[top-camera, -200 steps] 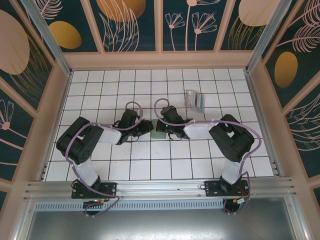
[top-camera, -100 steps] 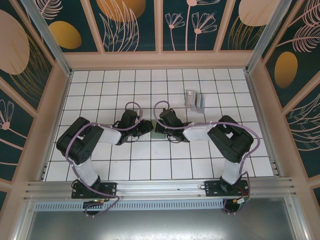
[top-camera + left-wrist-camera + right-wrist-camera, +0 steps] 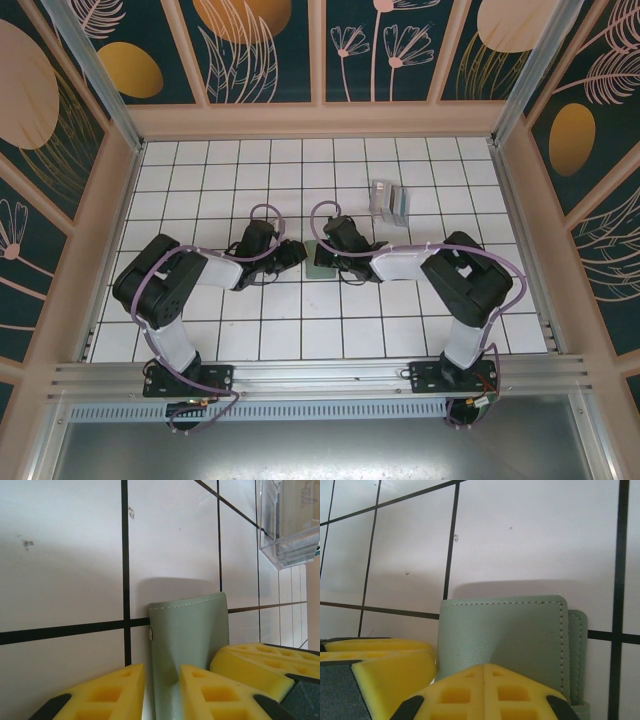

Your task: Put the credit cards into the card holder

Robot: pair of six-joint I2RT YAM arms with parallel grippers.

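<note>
The sage-green card holder (image 3: 318, 263) sits mid-table between both grippers. My left gripper (image 3: 162, 680) is part open at its left edge, the right yellow finger (image 3: 107, 690) over the leather (image 3: 190, 625). My right gripper (image 3: 484, 672) is shut, pads pressed together, tips right over the holder's stitched face (image 3: 505, 630); I cannot tell if they touch it. From above, the left gripper (image 3: 298, 254) is at the holder's left and the right gripper (image 3: 332, 256) at its right. The credit cards (image 3: 388, 201) lie in a grey and teal pile farther back right, also seen as the cards (image 3: 290, 525).
White tiles with black grout cover the table (image 3: 250, 330). Tan frame walls (image 3: 120, 180) close it in on three sides. The other arm's yellow finger (image 3: 270, 665) crowds the holder's right side in the left wrist view.
The right wrist has shifted a little, first left and then back, over the card holder. The left arm has stayed put.
</note>
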